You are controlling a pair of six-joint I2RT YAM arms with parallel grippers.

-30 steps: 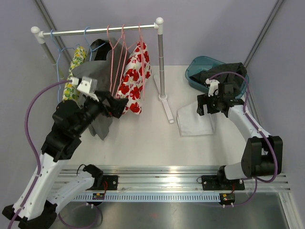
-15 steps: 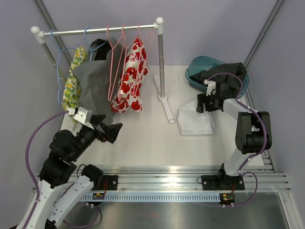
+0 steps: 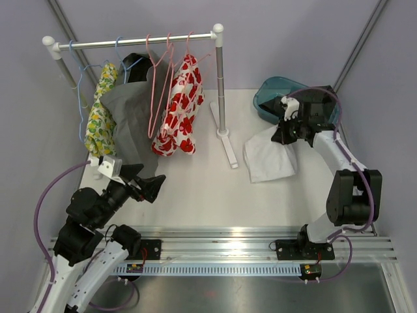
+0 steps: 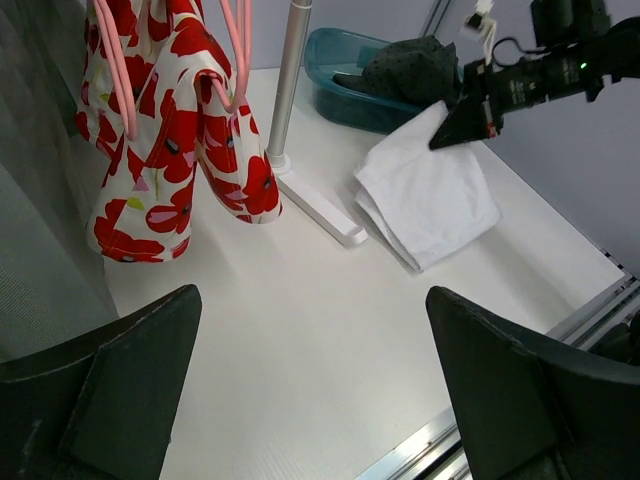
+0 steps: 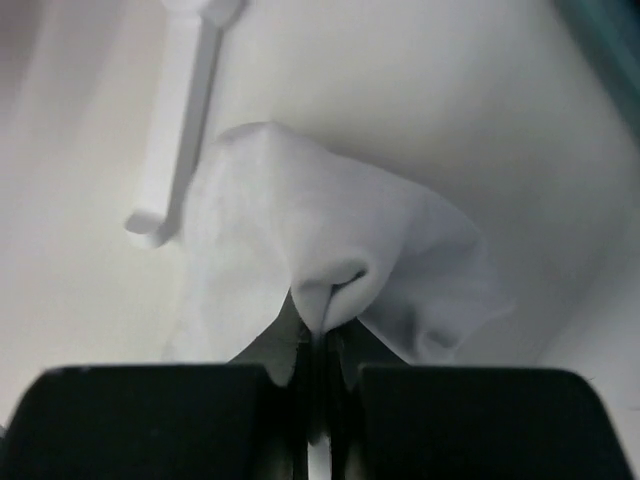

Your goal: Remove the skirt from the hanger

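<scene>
top external: r gripper point(image 3: 281, 132) pinched tight on white skirt point(image 3: 270, 162), which lies on table point(image 3: 195, 192) at 3 o'clock of rack point(image 3: 220, 85) foot. l gripper point(image 3: 148, 184) spread wide, empty, 7 o'clock.

White cloth point(image 3: 270, 163); floral garment point(image 3: 177, 111) white with red poppies; lemon-print garment point(image 3: 98, 120) yellow-green; grey garment point(image 3: 130, 117) plain; pink hanger point(image 4: 113, 70); teal tub point(image 4: 345, 105); white surface point(image 3: 195, 189).

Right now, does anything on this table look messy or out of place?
Yes. The white folded cloth lies rumpled beside the rack's base, one edge pinched up by the right gripper. A dark garment spills over the rim of the teal plastic bin.
</scene>
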